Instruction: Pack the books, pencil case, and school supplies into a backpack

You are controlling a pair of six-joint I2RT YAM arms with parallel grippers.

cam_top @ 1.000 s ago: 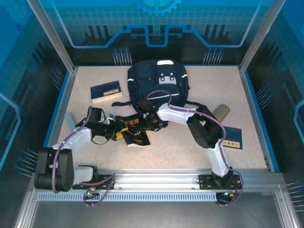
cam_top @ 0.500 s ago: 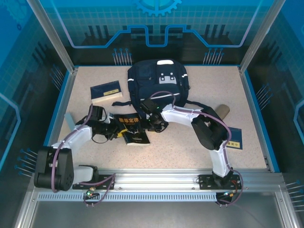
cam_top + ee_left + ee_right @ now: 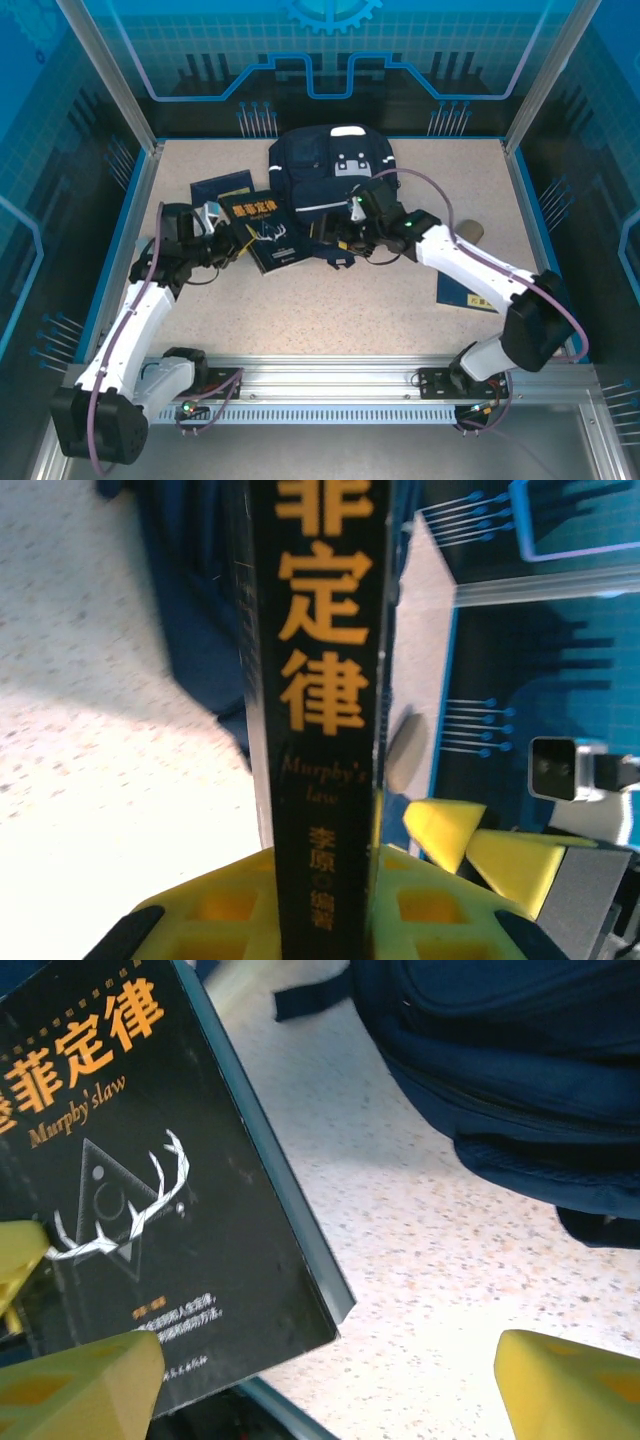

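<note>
Left wrist: left tool [image 3: 322, 912] grips book [image 3: 320, 680] spine; right wrist: cover.

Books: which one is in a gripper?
The black book with orange lettering, clamped in the left gripper; the left navy book and right navy book lie ungripped.

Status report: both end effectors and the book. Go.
Left end effector shut on black book, clamped at the spine. Right end effector open at the book's corner. Backpack close beside book, bare table between.
</note>
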